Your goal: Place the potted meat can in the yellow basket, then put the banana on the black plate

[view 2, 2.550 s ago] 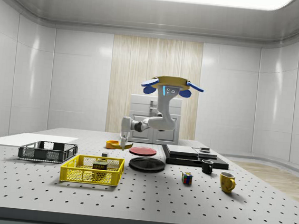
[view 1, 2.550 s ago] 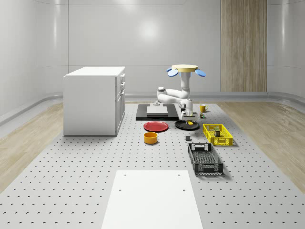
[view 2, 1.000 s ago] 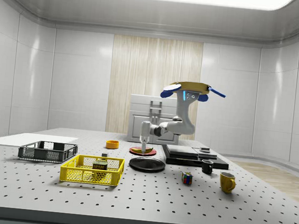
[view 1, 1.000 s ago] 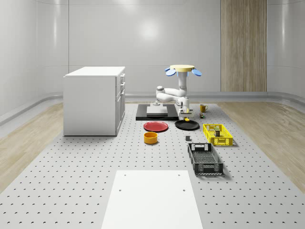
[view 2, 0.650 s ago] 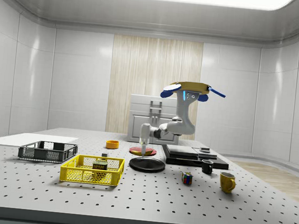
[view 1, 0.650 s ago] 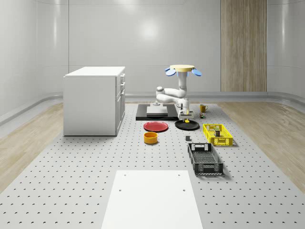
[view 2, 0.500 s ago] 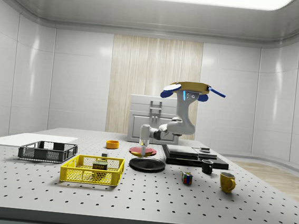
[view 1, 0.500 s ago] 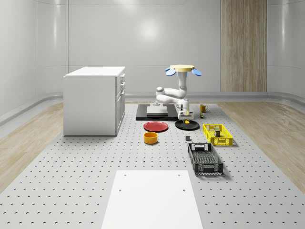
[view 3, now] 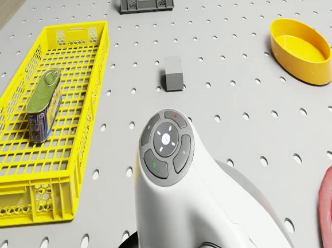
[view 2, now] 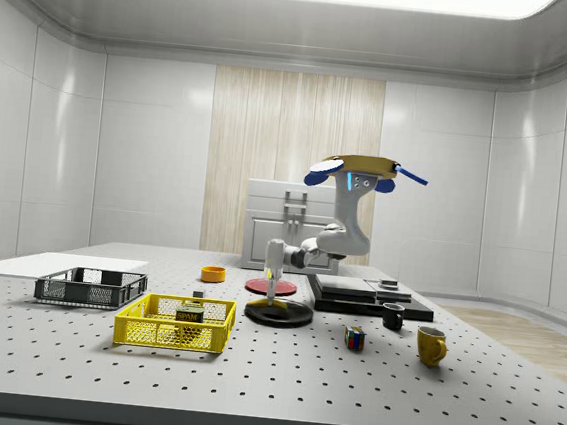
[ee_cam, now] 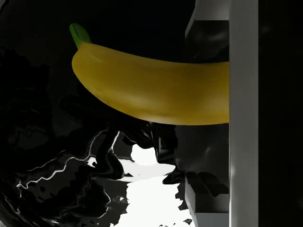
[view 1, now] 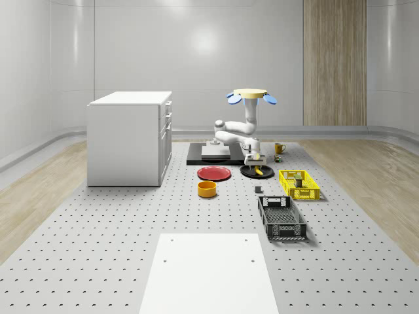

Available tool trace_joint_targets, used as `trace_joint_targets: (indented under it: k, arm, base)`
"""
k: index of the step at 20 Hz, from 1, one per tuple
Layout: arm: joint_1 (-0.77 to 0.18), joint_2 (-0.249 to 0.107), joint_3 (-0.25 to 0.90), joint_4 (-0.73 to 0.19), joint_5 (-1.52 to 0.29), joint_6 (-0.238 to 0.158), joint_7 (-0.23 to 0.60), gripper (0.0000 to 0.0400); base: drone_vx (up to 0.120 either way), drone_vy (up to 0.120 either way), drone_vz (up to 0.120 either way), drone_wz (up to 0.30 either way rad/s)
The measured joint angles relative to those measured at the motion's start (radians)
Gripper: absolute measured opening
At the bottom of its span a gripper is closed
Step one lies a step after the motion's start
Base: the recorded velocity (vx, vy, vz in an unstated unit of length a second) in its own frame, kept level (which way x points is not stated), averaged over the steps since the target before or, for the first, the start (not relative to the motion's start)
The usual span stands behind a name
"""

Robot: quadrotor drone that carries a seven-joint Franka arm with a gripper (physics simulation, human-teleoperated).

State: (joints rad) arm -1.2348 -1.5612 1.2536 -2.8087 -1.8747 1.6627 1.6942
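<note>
Two items make up the job, and one looks settled: the potted meat can (view 3: 44, 105) stands upright inside the yellow basket (view 3: 22, 193), its pull-tab top facing up.

That leaves the banana (ee_cam: 151, 90). In the wrist view it is smooth, evenly yellow, gently curved, with a green stem tip at about 10 o'clock from its middle. One end runs behind the pale gripper body, and the fingers stand open with gaps on both sides of the fruit. Glossy dark surface with white reflections lies right behind it, which I take for the black plate (view 2: 293, 318). Already let go, the fruit lies on the plate instead of tipping or rolling off the rim.

From the side view, the gripper (view 2: 273, 294) points straight down, very low over the plate's centre; the banana already touches the plate. In the whole-scene view the gripper (view 1: 254, 163) sits at the plate's 12 o'clock edge.

Farther out, the drone (view 2: 358, 169) hovers high above the black platform (view 2: 376, 300), the arm folding down toward the plate. A red plate (view 1: 214, 173) lies at 9 o'clock from the black one, the basket at 4 o'clock.
</note>
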Motion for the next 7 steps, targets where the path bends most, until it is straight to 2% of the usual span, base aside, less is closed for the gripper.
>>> trace_joint_targets:
  k: [7]
  arm:
    - [0.012,0.003,0.061,-0.016,0.057,-0.024,0.005,0.0394]
  base:
    - [0.000,0.000,0.000,0.000]
